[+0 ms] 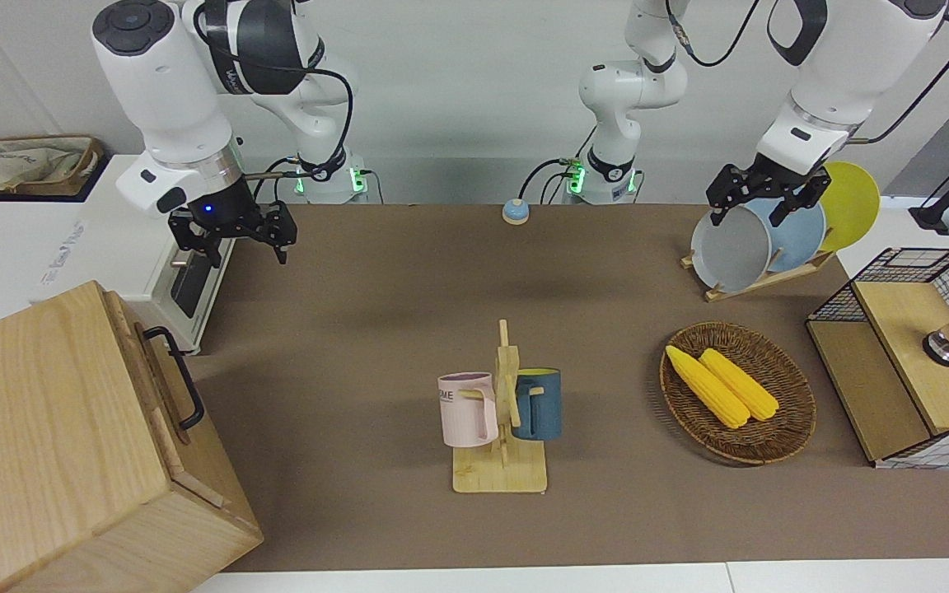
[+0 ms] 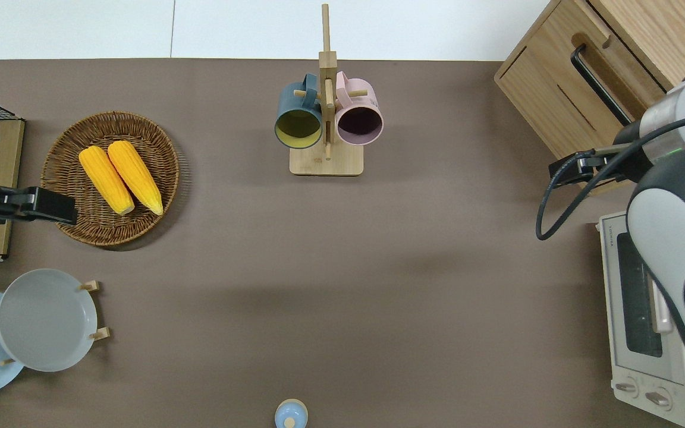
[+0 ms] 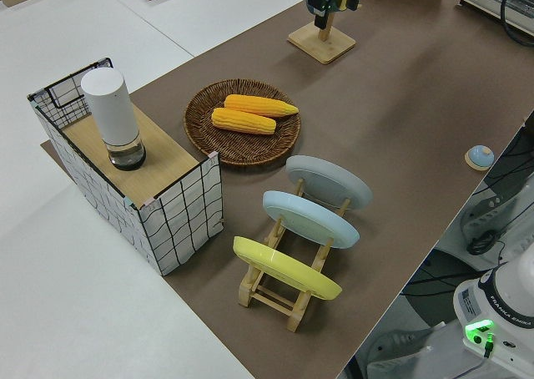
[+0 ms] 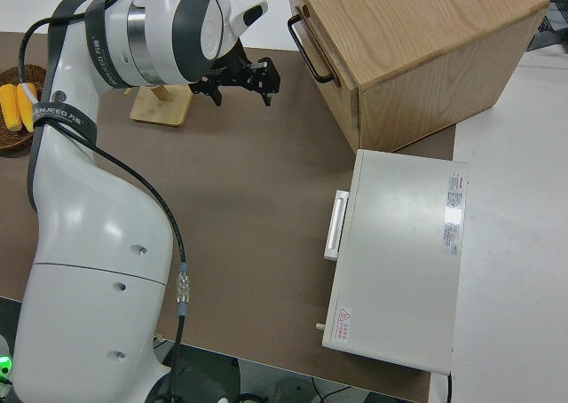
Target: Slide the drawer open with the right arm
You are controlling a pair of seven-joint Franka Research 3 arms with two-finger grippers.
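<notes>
pale wood drawer, black handle

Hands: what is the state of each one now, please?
Right hand: open, holding nothing, not yet at the drawer handle.
Left hand: open, holding nothing; arm parked.

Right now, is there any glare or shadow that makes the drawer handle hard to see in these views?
Front view: the black handle stands sharp against the pale drawer, no glare. Overhead: the right arm covers the handle's nearer end. Right side view: handle clear, glare only on the toaster oven's top label. The table shows soft arm shadows.
</notes>
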